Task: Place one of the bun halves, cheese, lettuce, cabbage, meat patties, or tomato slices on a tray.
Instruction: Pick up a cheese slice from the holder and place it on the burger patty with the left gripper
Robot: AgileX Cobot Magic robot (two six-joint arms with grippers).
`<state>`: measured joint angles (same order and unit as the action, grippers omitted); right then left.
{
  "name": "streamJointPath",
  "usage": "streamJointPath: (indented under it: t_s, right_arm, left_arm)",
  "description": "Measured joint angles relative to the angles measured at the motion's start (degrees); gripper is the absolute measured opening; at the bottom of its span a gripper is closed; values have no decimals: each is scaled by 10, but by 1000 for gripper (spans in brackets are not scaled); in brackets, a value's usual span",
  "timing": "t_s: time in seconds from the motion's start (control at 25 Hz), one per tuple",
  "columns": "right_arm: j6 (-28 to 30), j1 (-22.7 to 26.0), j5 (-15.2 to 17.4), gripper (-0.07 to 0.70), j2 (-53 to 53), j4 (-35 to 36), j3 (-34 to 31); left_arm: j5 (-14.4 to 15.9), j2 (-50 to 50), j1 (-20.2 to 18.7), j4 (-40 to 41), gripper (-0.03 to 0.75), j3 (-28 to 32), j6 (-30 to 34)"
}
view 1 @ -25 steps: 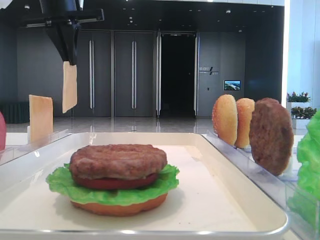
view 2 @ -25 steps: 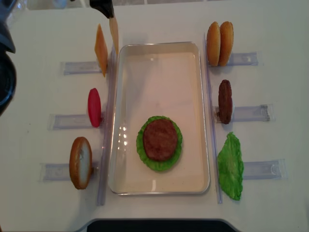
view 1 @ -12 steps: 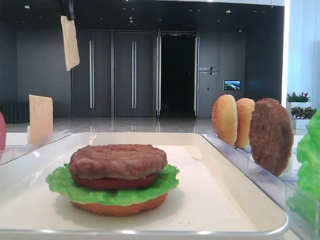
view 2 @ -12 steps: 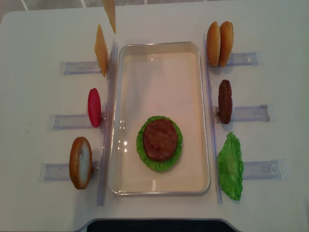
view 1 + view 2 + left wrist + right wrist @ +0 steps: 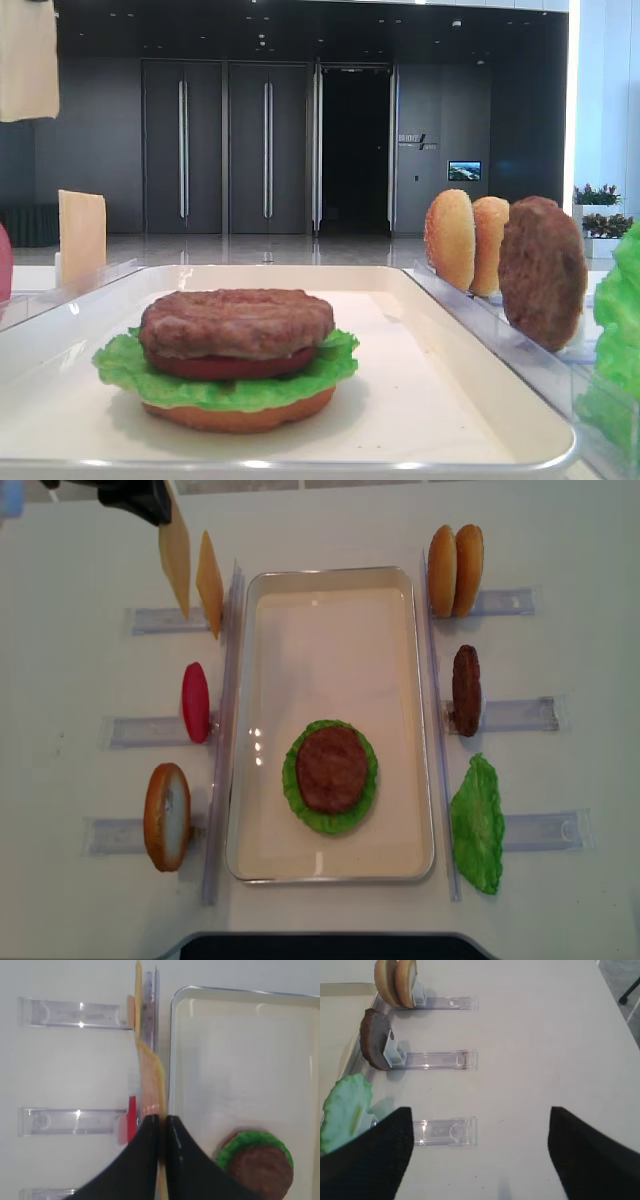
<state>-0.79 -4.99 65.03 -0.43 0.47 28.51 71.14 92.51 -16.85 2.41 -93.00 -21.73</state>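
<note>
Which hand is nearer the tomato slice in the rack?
Left. The left hand, shut on the cheese, hangs up by the cheese rack; the right hand is across the tray, by the lettuce.

White tabletop (image 5: pixel 330 520) carries cream tray (image 5: pixel 425 720) at centre, six clear plastic racks (image 5: pixel 515 715) flanking both sides.

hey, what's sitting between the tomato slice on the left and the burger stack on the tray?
In the overhead view, only a clear rack rail, the tray rim and bare tray floor lie between the tomato slice and the burger stack.
</note>
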Motion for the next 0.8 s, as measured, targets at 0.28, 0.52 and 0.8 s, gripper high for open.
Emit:
streamJointPath:
  t_s: [0.28,0.52,0.8]
  right_arm:
    - [0,0,0,556,0,0,0]
    - [0,0,0,556,0,0,0]
    - [0,0,0,556,0,0,0]
  left_arm:
    - [0,-91,0,2,15,103,0]
    - [0,-139,0,2,15,167,0]
    - [0,-179,0,-3,15,211,0]
